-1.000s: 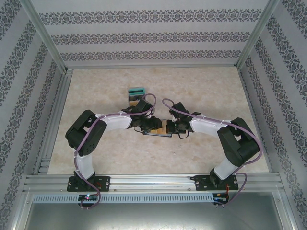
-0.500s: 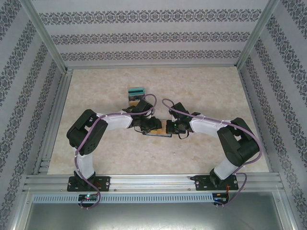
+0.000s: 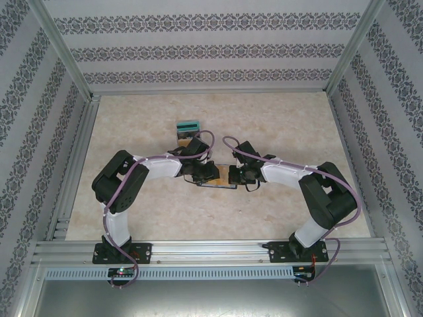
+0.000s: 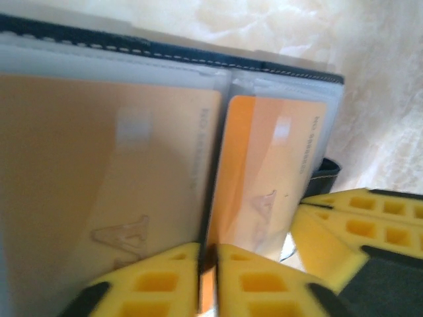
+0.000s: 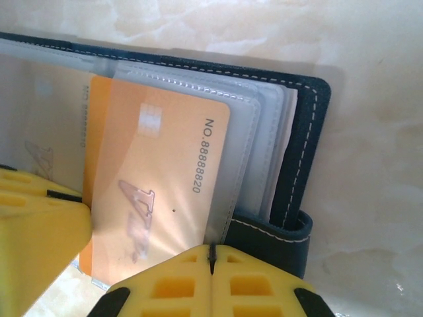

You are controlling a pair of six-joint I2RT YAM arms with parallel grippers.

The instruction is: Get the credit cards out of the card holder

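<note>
Seen from above, two robot arms met at the middle of a pale marbled table, over an open navy card holder. A wooden box with a teal top stood beyond the left jaws, apart from the work.

The left gripper had its yellow jaws pressed almost together, pinching a thin orange edge between them. Ahead of those jaws and to their left lay the first card, orange and fully inside its clear sleeve. Ahead and just to their right lay the second card, also orange. A brighter bare strip along its left side suggested it sat partly out of its sleeve (the pinched edge appeared to belong to this one).

The right gripper had its jaws closed almost together, most likely with the holder's near edge pinched between them. Their tips sat at the near edge of the holder's right half, just left of the snap tab. Whether they pressed down on it could not be told.

Both cards looked thin, light, stiff and glossy, so probably slippery. The best hold seemed to be the bare protruding edge, pinched flat across both faces and drawn along the sleeve while the soft holder was kept down.
</note>
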